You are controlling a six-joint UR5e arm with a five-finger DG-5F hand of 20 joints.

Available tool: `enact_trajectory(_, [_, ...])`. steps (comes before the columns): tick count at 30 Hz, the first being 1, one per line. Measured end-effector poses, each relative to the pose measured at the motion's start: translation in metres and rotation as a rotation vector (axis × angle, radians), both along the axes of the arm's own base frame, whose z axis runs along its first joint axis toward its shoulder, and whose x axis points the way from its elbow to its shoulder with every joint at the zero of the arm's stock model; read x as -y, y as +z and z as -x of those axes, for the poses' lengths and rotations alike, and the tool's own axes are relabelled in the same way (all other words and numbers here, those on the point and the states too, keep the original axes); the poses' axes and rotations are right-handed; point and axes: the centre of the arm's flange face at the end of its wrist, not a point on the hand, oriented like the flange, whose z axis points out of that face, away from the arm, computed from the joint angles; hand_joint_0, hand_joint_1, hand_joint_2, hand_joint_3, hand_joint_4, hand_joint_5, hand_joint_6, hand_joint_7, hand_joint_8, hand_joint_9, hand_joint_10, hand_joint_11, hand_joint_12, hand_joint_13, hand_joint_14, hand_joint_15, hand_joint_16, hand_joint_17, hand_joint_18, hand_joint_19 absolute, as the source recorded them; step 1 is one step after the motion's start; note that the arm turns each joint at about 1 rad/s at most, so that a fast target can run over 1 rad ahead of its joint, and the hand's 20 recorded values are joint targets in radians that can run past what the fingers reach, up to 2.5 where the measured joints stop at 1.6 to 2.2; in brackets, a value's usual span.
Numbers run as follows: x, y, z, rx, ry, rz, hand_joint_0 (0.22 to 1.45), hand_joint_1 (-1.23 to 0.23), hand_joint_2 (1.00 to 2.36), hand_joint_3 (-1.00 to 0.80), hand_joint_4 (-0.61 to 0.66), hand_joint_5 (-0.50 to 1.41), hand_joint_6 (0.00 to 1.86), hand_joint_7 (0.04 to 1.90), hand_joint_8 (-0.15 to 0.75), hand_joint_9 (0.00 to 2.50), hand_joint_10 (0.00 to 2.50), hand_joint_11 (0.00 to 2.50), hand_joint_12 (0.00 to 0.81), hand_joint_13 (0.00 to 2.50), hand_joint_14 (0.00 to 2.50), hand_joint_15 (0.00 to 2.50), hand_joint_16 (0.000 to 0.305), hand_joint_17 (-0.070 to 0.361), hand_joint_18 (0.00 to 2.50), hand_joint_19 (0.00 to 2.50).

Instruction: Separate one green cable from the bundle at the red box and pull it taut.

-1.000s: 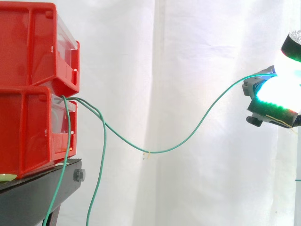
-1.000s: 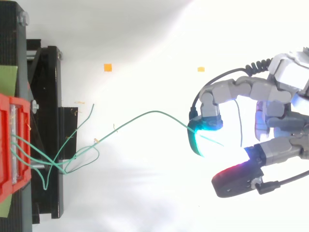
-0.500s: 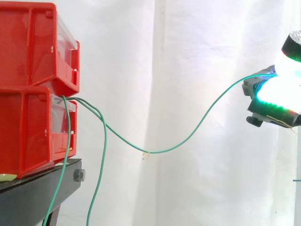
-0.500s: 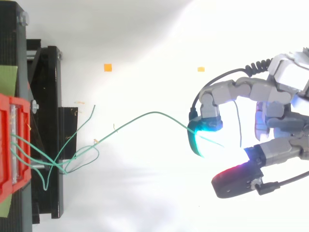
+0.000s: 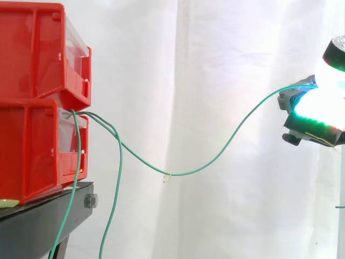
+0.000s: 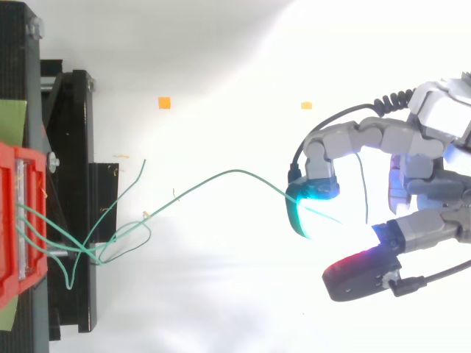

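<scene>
1. The hand (image 5: 312,116) (image 6: 368,134) sits far out to the right, well apart from the red box (image 5: 32,145) (image 6: 11,220). That placement suits a pull that draws the line away from its anchor.
2. The fingers (image 6: 318,185) are curled and pinch one green cable (image 5: 188,174) (image 6: 235,171). From above, it passes under the cyan-lit fingertip and a long tail runs on behind it. Glare hides the exact contact, but the cable climbs through open air to the hand, so I judge it gripped.
3. The cable comes out at the top front of the red box, just under the upper red box (image 5: 38,48). It dips to a low point in front of the white curtain (image 5: 226,54), then rises to the hand.
4. That deep sag shows it is not yet taut.
5. The rest of the bundle (image 5: 116,183) (image 6: 125,235) hangs down beside the black stand (image 5: 38,221) and loops near it in the top view. It lies apart from the held cable beyond the box, so the separation looks done.
6. The pull is what remains, and I judge it calls for moving the hand farther from the box along the cable's line.
7. The pinch sits well away from the free end, but I judge that a sharp tug could still slip the thin cable out. It might also drag the bundle's loops along.
</scene>
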Motion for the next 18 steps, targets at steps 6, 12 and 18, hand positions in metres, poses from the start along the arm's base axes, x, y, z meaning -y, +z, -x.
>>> enact_trajectory(6, [0.0000,0.0000,-0.0001,0.001,0.000,0.000,0.72,-0.75,1.01,-0.30,-0.02,0.15,0.50,1.38,-0.004,2.50,2.50,0.36,0.419,2.50,0.03,1.61,0.045,0.101,1.85,0.39])
enact_trajectory(12, [-0.0001,0.0000,-0.0001,0.001,0.000,0.000,0.72,-0.75,1.01,-0.31,-0.02,0.15,0.50,1.38,-0.004,2.50,2.50,0.37,0.415,2.50,0.03,1.60,0.045,0.101,1.84,0.39])
enact_trajectory(18, [0.0012,0.0004,0.0003,-0.002,-0.002,0.001,0.72,-0.75,1.01,-0.31,-0.02,0.15,0.50,1.38,-0.005,2.50,2.50,0.34,0.428,2.50,0.03,1.59,0.045,0.102,1.84,0.39])
